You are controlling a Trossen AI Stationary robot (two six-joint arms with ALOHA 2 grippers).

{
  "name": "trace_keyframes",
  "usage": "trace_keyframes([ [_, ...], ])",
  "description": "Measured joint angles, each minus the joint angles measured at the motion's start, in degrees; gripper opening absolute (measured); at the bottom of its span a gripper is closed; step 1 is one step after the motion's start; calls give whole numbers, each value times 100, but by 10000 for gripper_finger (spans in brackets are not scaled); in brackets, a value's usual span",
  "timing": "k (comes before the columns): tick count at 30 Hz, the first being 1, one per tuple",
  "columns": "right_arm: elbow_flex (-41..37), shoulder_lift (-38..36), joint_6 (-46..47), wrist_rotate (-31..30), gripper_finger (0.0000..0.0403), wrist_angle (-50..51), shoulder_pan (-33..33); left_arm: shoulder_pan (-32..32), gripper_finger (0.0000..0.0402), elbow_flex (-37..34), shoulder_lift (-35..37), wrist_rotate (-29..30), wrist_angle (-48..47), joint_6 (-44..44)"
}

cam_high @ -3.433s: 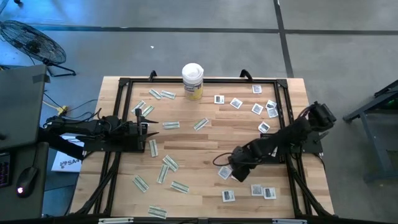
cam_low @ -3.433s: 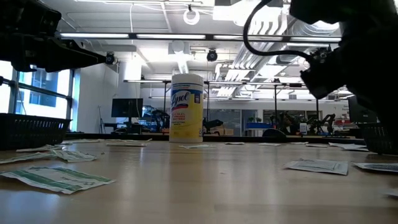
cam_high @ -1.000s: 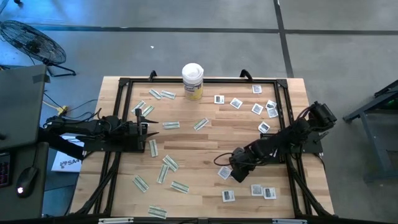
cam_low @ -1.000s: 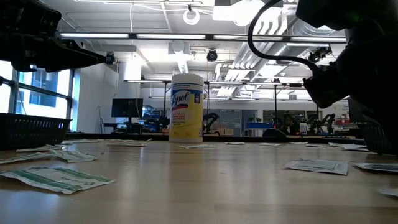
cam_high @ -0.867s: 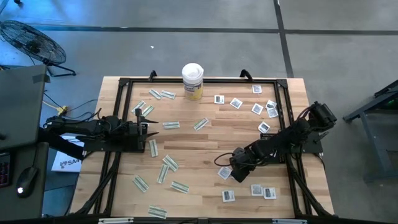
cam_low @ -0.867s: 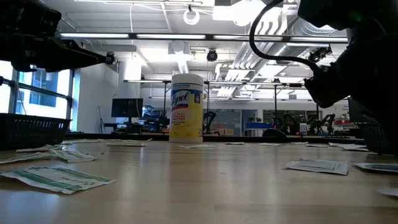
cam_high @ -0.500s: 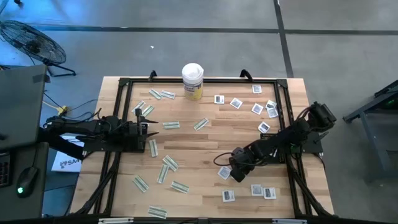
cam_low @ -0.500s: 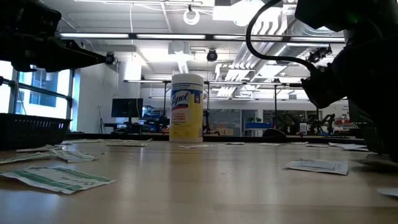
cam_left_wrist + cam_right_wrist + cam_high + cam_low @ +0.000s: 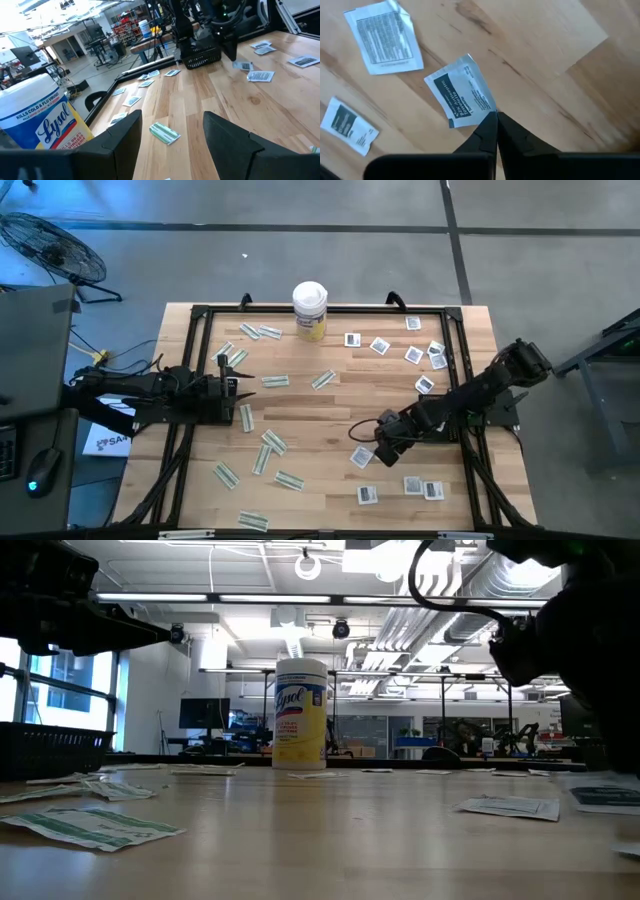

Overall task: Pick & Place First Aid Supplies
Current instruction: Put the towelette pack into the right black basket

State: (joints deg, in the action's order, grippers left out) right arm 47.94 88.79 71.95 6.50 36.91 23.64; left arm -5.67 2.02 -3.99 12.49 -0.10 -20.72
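the right gripper (image 9: 378, 452) is over the right half of the table (image 9: 330, 410), low above the wood. its two fingers (image 9: 487, 134) are pressed together, and their tips are at one corner of a small white packet (image 9: 460, 96) with a dark band of print; the packet lies past the tips, flat on the table. in the high view that packet (image 9: 363, 457) shows just left of the gripper. two more square packets (image 9: 384, 39) lie flat on the wood close by.

the left gripper (image 9: 238, 383) waits over the left side of the table, its fingers (image 9: 122, 134) about half open and holding nothing.

the other first aid supplies lie scattered: green-white strips (image 9: 273, 442) on the left and middle, white squares (image 9: 413, 354) toward the far right and near right. a yellow-labelled canister (image 9: 310, 310) stands at the far edge.
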Motion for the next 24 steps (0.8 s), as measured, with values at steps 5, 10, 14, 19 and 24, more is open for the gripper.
trace_keyframes([
  [5, 0, 120, -27, -101, 6, -42, -3, 2, 206, 0, 1, 0, 0, 1],
  [10, 0, 317, -111, -153, 13, -38, -3, 1, 206, 0, 1, 0, 0, 0],
  [14, 0, 323, -253, -150, 31, -66, -5, 2, 206, 0, 0, 0, 0, 1],
  [19, 0, 323, -181, -146, 74, -92, -5, 1, 206, 0, 1, 0, 0, 0],
  [24, 0, 323, 38, -146, 106, -88, -7, 2, 206, 0, 1, 0, 0, 1],
])
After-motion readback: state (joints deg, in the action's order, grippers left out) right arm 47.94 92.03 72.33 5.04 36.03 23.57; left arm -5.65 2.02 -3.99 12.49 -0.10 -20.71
